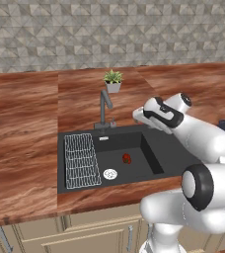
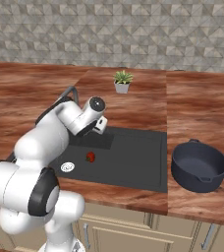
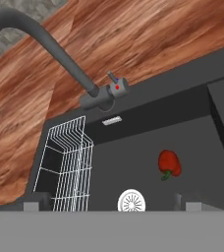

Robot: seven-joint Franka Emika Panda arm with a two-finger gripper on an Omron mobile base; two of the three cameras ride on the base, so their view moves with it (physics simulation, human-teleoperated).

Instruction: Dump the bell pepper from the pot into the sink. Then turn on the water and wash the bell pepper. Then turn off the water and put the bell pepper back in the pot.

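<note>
White arm links fold forward over the sink (image 1: 149, 170), the hand reaching out above the basin's right part and aimed down and left toward the faucet (image 1: 103, 106). The pincer (image 3: 108, 205) stands wide, holding nothing; just its two grey tips peek up at the hand view's lower edge. The bell pepper (image 3: 169, 163) lies on the basin floor, near the drain (image 3: 131, 201) but apart from it. The pot (image 2: 199, 166) sits on the wooden surface (image 2: 197, 106) right of the sink; in the left base view the arm hides most of it. The wire rack (image 1: 81, 160) fills the basin's left end.
</note>
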